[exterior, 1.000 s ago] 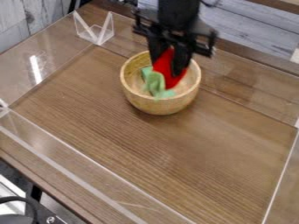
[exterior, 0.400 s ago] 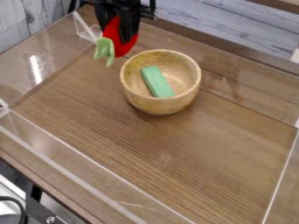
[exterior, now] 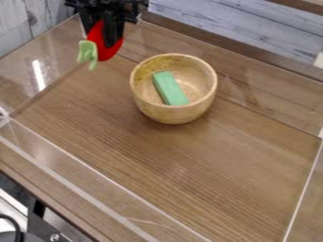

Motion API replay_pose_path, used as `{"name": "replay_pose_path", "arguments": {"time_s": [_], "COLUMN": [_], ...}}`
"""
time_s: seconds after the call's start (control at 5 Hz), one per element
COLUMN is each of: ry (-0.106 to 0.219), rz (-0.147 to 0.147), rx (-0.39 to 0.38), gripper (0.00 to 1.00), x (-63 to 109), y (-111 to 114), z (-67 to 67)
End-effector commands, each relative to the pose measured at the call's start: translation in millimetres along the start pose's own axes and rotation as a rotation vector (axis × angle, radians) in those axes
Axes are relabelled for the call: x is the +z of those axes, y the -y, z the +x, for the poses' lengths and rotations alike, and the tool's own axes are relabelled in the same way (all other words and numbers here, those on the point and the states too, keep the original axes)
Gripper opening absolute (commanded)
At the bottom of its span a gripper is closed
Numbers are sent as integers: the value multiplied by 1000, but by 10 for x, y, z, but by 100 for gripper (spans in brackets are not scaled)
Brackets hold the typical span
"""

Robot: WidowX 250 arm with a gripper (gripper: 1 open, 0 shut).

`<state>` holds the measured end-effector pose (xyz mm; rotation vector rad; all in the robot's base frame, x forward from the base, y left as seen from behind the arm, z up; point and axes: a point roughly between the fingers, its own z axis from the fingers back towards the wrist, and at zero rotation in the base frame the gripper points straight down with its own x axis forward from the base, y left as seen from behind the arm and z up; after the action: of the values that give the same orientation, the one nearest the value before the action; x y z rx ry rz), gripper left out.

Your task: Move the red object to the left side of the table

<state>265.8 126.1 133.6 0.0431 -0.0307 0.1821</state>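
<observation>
The red object (exterior: pixel 106 43), a small red toy fruit with a green leafy end at its lower left, hangs in the air above the table's (exterior: pixel 164 170) far left part. My black gripper (exterior: pixel 106 30) comes straight down from the top edge and is shut on the red object. The fruit is clear of the wooden bowl and sits well to its left.
A wooden bowl (exterior: pixel 176 106) stands right of centre at the back, with a flat green block (exterior: pixel 167 89) lying inside it. Low clear acrylic walls (exterior: pixel 32 161) edge the tabletop. A clear angled stand sits behind the gripper at the back left.
The gripper has carried the red object out from above the bowl and leftward across the back of the table. The bowl and green block have stayed put.
</observation>
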Motion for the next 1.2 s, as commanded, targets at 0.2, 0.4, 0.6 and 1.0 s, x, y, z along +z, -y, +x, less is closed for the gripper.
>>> {"name": "replay_pose_path", "arguments": {"time_s": [0.2, 0.4, 0.6, 1.0], "ry": [13, -13, -38, -74], "rz": [57, 72, 80, 83], "rx": [24, 41, 61, 75], "gripper": [0, 0, 0, 0], "x": [-119, -281, -430, -633], "y": [-419, -584, -709, -804], "z": [168, 234, 304, 418]}}
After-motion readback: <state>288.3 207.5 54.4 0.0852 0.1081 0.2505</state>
